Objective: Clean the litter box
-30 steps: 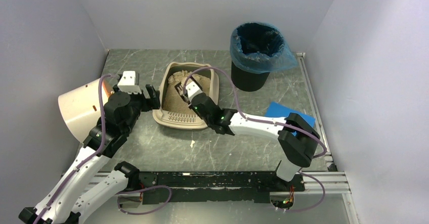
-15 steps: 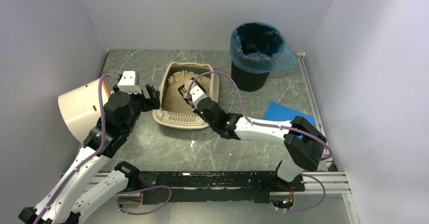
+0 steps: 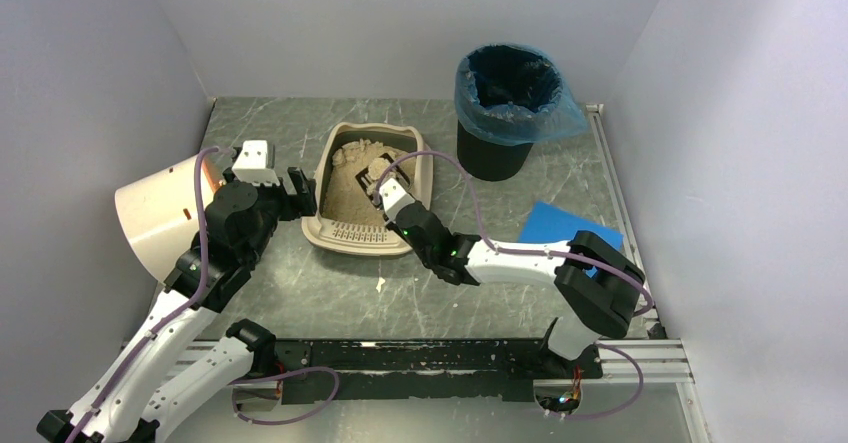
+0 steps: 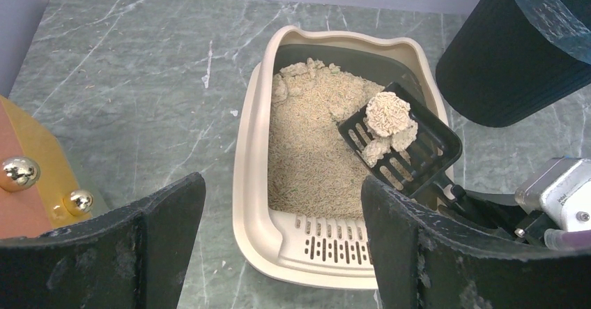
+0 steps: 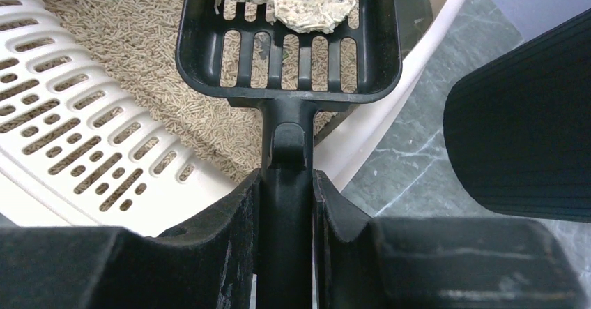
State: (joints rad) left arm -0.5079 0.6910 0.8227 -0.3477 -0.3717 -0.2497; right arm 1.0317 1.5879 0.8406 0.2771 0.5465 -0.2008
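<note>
The beige litter box [image 3: 318, 191] sits mid-table with tan litter inside and its slotted grate lip toward the arms. It also shows in the left wrist view [image 4: 247, 176] and the right wrist view [image 5: 83, 134]. My right gripper [image 3: 388, 195] [image 5: 287, 183] is shut on the handle of a black slotted scoop [image 3: 372, 175] [image 4: 412, 154] [image 5: 289, 44]. The scoop is held over the box's right side and carries pale litter clumps [image 4: 387, 117] [image 5: 310, 2]. My left gripper [image 3: 300, 195] [image 4: 279, 187] is open and empty, just left of the box's near corner.
A black round bin with a blue liner [image 3: 505, 103] [image 4: 516, 51] [image 5: 523, 134] stands right of and behind the box. A cream drum [image 3: 160, 213] lies tilted at the left wall. A blue sheet [image 3: 560, 225] lies at the right. A small litter bit [image 3: 380, 284] lies in front of the box.
My right gripper with the scoop has shifted slightly right and toward the near side, with the clumps now riding in the scoop. The left arm has not moved.
</note>
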